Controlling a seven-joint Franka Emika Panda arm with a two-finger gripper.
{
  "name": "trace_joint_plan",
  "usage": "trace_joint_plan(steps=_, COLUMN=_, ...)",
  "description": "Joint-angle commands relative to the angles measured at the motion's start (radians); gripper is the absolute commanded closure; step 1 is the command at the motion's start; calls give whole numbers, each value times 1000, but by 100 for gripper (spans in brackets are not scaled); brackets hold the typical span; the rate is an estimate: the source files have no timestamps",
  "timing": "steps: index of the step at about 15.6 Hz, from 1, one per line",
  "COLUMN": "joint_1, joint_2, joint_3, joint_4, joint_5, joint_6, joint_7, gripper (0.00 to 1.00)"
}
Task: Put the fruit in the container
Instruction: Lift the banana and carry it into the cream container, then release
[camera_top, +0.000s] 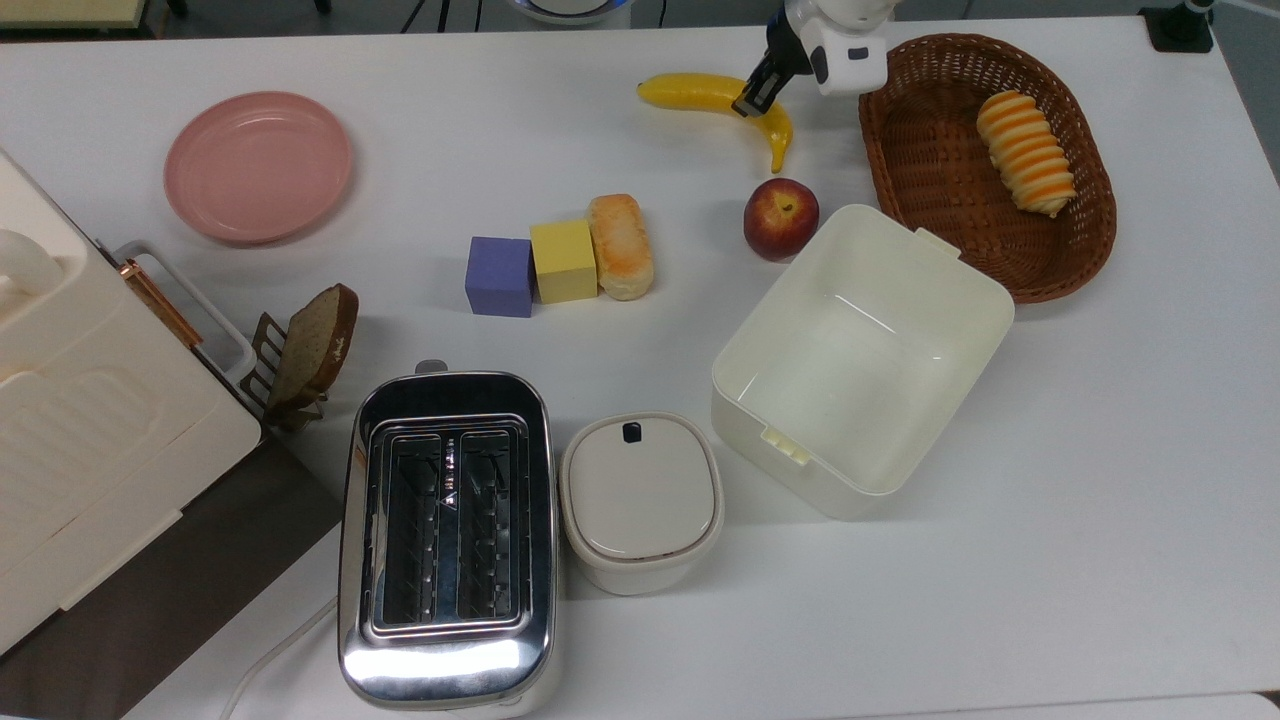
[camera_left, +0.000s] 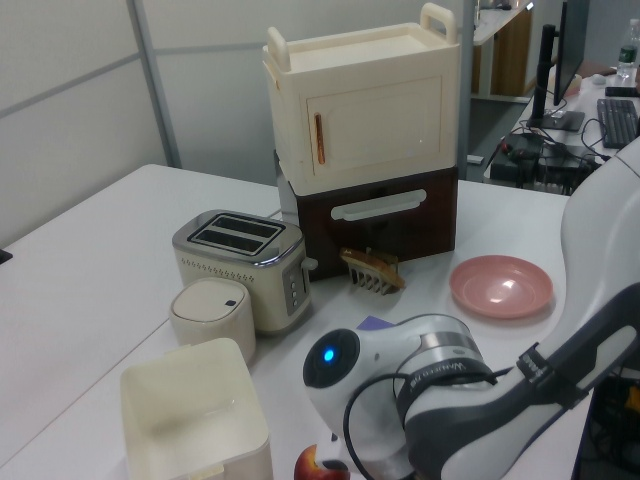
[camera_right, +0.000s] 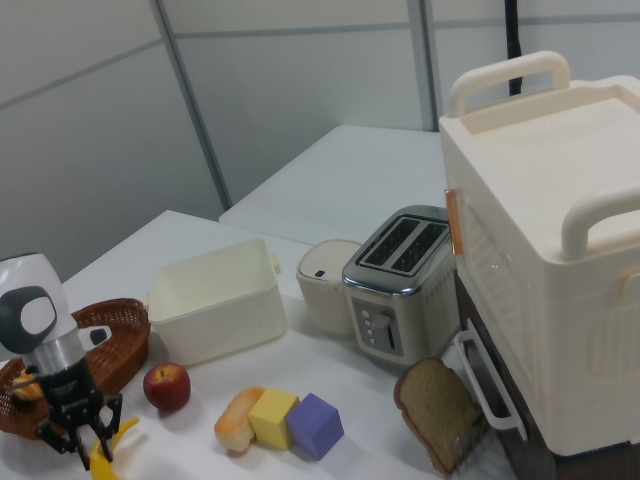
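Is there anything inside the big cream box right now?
No, in the top view the box shows only its bare floor, and the banana lies on the table by the claw.

White arm (camera_left: 600, 250), blk pincer (camera_right: 78, 432), blue LED, prob.

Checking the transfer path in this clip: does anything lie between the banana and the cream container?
Yes. A red apple sits on the table between the banana and the container, close to its near corner. The gripper is already at the banana.
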Motion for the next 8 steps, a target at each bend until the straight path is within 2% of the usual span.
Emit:
trace_joint_plan(steps=1, joint_1=-33, joint_2=-72, joint_3=-10, joint_4=71, joint_5=-21, joint_6=-69, joint_7=15, gripper=75)
trace_joint_plan(steps=2, joint_1=-55, joint_2=-80, joint_3=-10, joint_4=132, joint_5=-21, joint_6=-112, joint_7=13, gripper=74)
trace_joint_plan(steps=6, joint_1=-132, joint_2=-8, joint_3=-11, joint_4=494, joint_5=10, joint_6=-282, joint_7=27, gripper=74)
trace_joint_plan(steps=8, joint_1=-159, joint_2=50, joint_3=-11, joint_4=638, joint_5=69, joint_6=-291, joint_7=137, gripper=74)
